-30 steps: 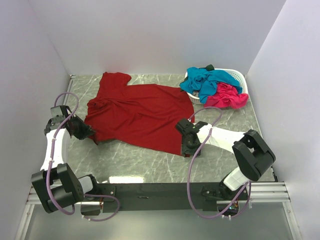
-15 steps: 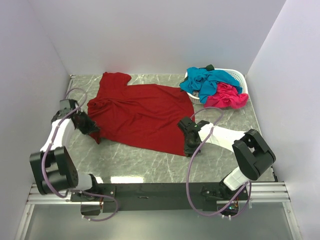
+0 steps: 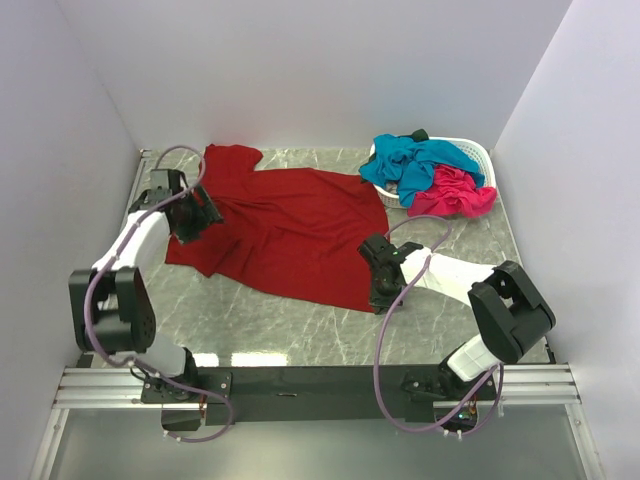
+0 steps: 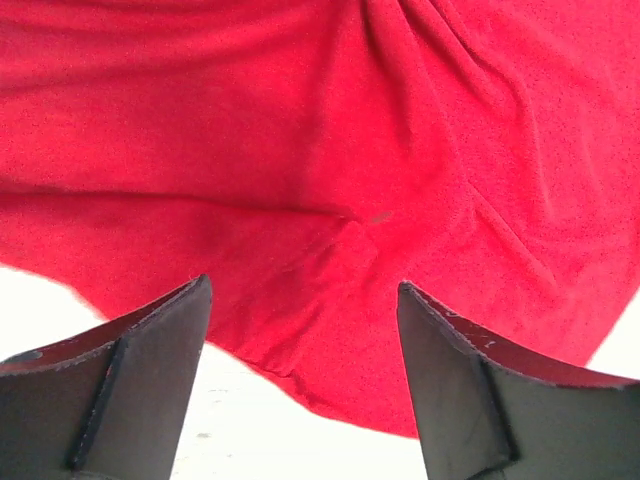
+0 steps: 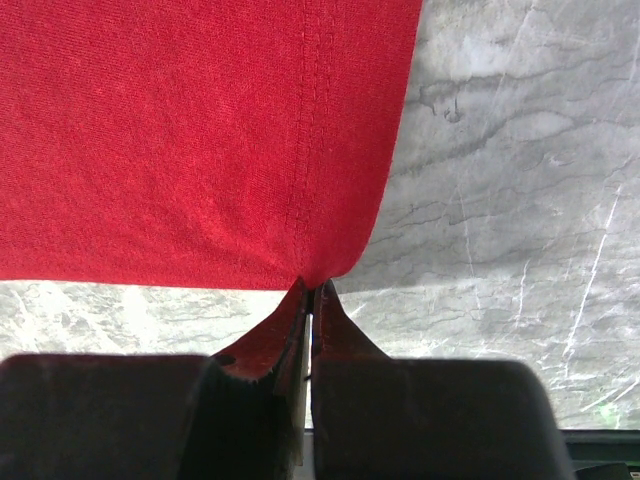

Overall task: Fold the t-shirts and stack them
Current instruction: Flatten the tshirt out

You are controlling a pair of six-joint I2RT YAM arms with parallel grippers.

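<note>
The dark red t-shirt (image 3: 285,225) lies spread on the marble table (image 3: 280,330). My left gripper (image 3: 197,216) hovers open over the shirt's left part. In the left wrist view its fingers (image 4: 150,380) stand wide apart above a folded edge of the red cloth (image 4: 320,150), with nothing between them. My right gripper (image 3: 380,296) is shut on the shirt's near right corner. In the right wrist view its jaws (image 5: 312,287) pinch the hem of the red cloth (image 5: 200,130). The teal-blue t-shirt (image 3: 410,165) and the hot pink t-shirt (image 3: 455,192) hang crumpled over the basket.
A white latticed basket (image 3: 478,152) stands at the far right corner by the walls. Bare marble (image 5: 500,180) shows to the right of the shirt's hem and along the near edge, in front of the arm bases.
My left gripper moved away from me and to the right over the red shirt, then opened and let the cloth go. My right gripper closed on the near right corner.
</note>
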